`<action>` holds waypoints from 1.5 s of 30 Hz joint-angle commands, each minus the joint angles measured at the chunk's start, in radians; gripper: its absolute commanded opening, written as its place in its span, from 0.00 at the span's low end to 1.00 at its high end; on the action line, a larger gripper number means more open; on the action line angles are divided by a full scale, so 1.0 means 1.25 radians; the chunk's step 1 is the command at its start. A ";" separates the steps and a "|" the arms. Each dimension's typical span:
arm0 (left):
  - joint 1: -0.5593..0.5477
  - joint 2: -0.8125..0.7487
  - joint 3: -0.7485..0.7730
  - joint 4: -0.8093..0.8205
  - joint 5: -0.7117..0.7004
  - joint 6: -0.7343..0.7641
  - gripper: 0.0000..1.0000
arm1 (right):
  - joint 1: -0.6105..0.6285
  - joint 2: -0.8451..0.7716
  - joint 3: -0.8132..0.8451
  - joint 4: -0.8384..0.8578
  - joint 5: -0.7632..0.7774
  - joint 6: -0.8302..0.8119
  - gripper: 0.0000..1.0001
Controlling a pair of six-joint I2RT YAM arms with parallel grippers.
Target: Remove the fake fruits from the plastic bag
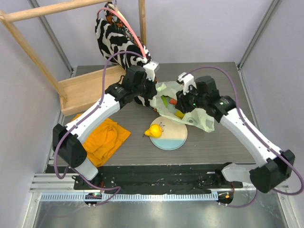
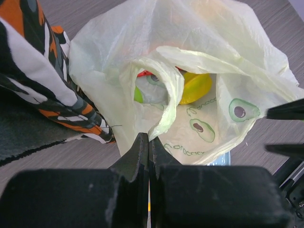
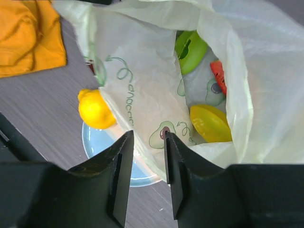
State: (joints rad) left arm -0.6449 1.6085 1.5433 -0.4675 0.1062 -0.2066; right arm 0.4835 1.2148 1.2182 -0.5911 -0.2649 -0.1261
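The pale-green plastic bag lies on the table with its mouth open. My left gripper is shut on a rolled strip of the bag's rim and sits at the bag's left side. My right gripper is open, with the bag's near wall between its fingers, at the bag's mouth. Inside the bag lie a green oval, a red watermelon slice and a yellow oval. The yellow oval also shows in the left wrist view. A yellow pear lies on the plate's left edge.
The white-and-blue plate lies just in front of the bag. An orange cloth lies at the front left. The zebra-patterned cloth bag hangs from a wooden rack at the back left, touching the left arm.
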 commanded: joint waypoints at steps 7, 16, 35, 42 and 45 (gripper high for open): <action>0.004 -0.024 -0.029 0.029 0.030 -0.014 0.00 | 0.012 0.192 -0.106 0.095 0.160 0.018 0.31; 0.003 -0.045 -0.059 0.030 0.034 0.004 0.00 | 0.002 0.136 -0.182 0.087 0.150 0.073 0.32; 0.004 -0.050 -0.092 0.062 0.081 -0.037 0.00 | -0.040 0.339 -0.052 0.207 0.304 -0.013 0.82; 0.004 -0.053 -0.099 0.065 0.082 -0.035 0.00 | -0.044 0.400 -0.041 0.224 0.310 -0.089 0.87; 0.004 -0.052 -0.101 0.066 0.084 -0.035 0.00 | -0.052 0.420 -0.050 0.219 0.295 -0.130 0.88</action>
State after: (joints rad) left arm -0.6449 1.5887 1.4193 -0.4366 0.1886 -0.2367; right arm 0.4294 1.7199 1.1366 -0.3485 0.1009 -0.2092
